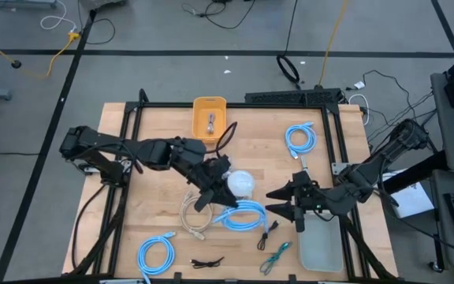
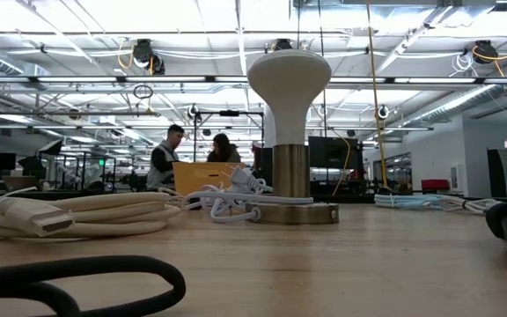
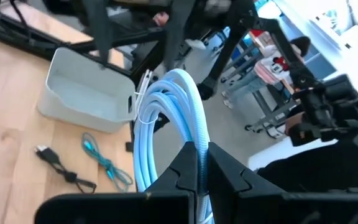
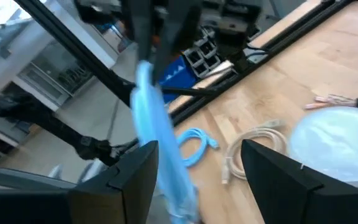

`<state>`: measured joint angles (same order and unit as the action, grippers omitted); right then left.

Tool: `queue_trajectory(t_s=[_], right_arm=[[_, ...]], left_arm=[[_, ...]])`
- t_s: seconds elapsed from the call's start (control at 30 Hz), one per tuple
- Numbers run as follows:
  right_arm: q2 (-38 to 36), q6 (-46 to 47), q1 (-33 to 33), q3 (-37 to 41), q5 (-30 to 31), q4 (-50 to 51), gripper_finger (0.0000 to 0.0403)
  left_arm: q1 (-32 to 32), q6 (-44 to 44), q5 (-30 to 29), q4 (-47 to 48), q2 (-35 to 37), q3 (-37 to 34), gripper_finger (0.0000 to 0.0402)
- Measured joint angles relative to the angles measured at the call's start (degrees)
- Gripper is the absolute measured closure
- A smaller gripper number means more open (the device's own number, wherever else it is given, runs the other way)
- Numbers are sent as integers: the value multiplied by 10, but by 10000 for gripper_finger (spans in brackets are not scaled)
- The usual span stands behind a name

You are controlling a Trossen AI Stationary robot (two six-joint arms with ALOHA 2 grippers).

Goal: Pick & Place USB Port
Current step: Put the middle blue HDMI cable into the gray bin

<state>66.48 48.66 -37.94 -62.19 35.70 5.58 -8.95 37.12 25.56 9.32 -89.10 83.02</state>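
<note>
The left gripper [image 3: 201, 177] is pinched tight on a coil of light blue cable [image 3: 166, 124]. The coil hangs up off the table, near the white lamp [image 1: 240, 183] in the middle. From the lamp, the coil sits at about five o'clock.

The right gripper [image 4: 197, 171] has its fingers spread wide, with a blue cable strand [image 4: 157, 134] standing between them. The fingers do not look closed on it.

This cable looks light and floppy. It will bend and swing, and the loops may slide apart if held loosely. The smooth skin may be a bit slippery. A good spot to hold is where many loops bunch together, so the whole coil comes along. The plug ends are harder, but small.

The grey bin [image 1: 320, 241] waits at four o'clock from the lamp, the orange bin [image 1: 209, 115] at about eleven o'clock.
</note>
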Motion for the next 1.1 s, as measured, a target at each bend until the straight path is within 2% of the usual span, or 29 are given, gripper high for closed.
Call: queue_trajectory(t_s=[0.37,0.93,1.1], right_arm=[[15,-11,-8,0,-2,-10,181],[35,-12,8,0,0,-11,181],[36,-8,9,0,0,-11,205]], left_arm=[[23,-6,13,-1,0,0,390],[21,-1,20,-23,0,0,390],[30,0,21,-40,0,0,390]])
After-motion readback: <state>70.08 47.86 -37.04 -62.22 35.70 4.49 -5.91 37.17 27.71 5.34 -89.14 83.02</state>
